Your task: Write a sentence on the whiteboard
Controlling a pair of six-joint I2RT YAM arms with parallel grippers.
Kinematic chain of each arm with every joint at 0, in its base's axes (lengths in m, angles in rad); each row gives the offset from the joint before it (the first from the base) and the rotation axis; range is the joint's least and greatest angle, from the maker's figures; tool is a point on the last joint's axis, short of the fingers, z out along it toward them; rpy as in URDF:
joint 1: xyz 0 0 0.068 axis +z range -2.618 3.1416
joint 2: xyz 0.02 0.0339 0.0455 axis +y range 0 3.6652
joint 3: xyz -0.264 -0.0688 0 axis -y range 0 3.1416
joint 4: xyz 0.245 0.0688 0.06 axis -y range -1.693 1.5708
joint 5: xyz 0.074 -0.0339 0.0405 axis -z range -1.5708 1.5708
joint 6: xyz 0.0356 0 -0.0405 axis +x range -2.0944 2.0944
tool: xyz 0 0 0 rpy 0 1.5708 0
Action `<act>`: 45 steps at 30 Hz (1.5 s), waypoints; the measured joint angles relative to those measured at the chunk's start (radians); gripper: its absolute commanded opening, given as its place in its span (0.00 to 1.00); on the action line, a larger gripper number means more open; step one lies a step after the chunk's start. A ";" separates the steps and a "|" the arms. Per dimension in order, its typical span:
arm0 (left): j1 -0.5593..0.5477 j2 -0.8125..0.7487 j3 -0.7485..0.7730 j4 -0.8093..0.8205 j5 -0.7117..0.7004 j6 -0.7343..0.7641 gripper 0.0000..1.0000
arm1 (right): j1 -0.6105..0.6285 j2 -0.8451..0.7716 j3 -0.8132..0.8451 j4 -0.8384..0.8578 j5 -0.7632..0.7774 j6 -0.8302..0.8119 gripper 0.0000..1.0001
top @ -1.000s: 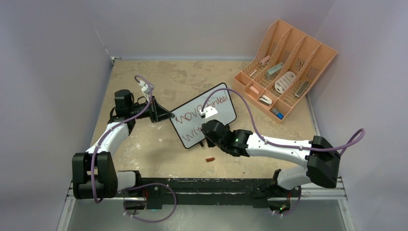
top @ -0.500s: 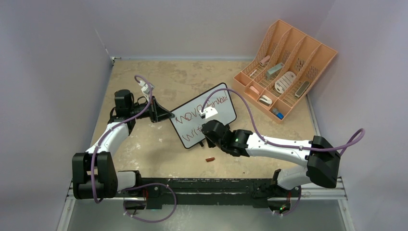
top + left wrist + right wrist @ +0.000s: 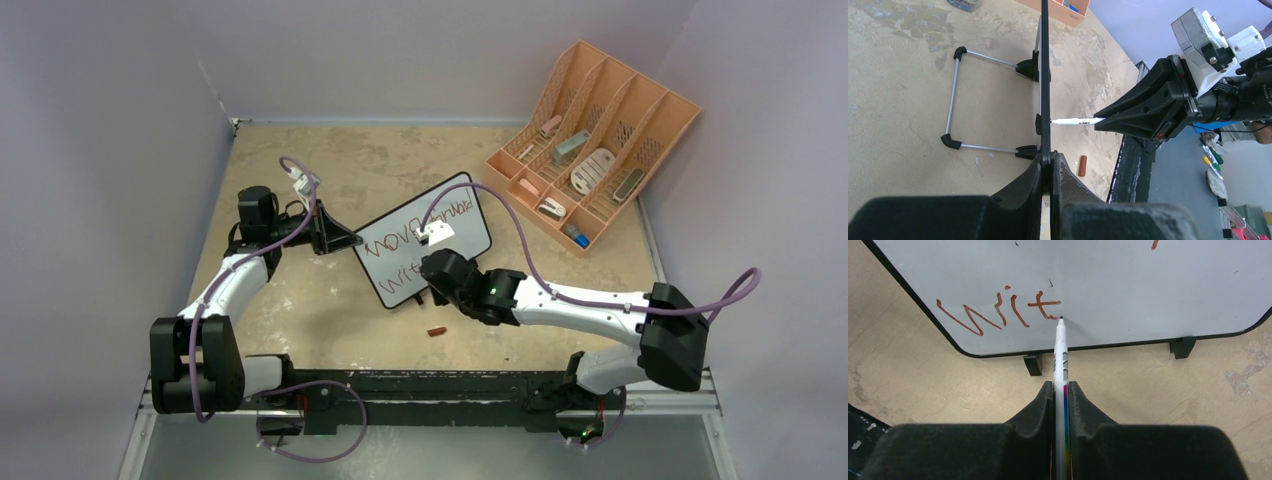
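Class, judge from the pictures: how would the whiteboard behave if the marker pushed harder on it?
Alone, the whiteboard would probably tip or slide: it stands up on a thin wire stand and small feet. The left gripper, shut on its edge, likely steadies it. It looks stiff, so bending under the marker seems unlikely.

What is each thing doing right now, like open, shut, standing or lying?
Whiteboard: standing upright, partly written on in red.
Marker: uncapped, tip against the whiteboard.
Cap: off, lying on the table.
Left gripper: shut on the whiteboard's edge.
Right gripper: shut on the marker.
Organizer: standing, slots holding small items.
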 measured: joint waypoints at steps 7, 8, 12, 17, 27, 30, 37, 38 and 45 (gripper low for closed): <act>0.000 0.000 0.000 0.000 0.000 0.000 0.00 | 0.000 -0.030 0.003 0.000 0.000 -0.008 0.00; 0.000 0.000 0.000 0.000 0.000 0.000 0.00 | 0.000 -0.032 0.007 0.001 0.001 -0.010 0.00; 0.000 0.000 0.000 0.000 0.000 0.000 0.00 | 0.000 -0.032 0.025 0.001 0.006 -0.013 0.00; 0.000 0.000 0.000 0.000 0.001 0.000 0.00 | 0.000 -0.031 0.047 0.001 0.031 -0.013 0.00; 0.000 0.000 0.000 0.000 0.001 0.000 0.00 | -0.011 -0.004 0.084 0.022 0.056 -0.021 0.00; 0.000 0.000 0.000 0.000 0.002 0.000 0.00 | -0.013 0.011 0.084 0.023 0.055 -0.023 0.00; 0.000 0.000 0.000 0.000 0.000 0.000 0.00 | -0.013 0.018 0.084 0.019 0.053 -0.022 0.00; 0.000 0.000 0.000 0.000 0.000 0.000 0.00 | -0.013 0.017 0.084 0.018 0.052 -0.022 0.00; 0.000 0.000 0.000 0.000 0.000 0.000 0.00 | -0.013 0.014 0.051 -0.001 0.028 -0.010 0.00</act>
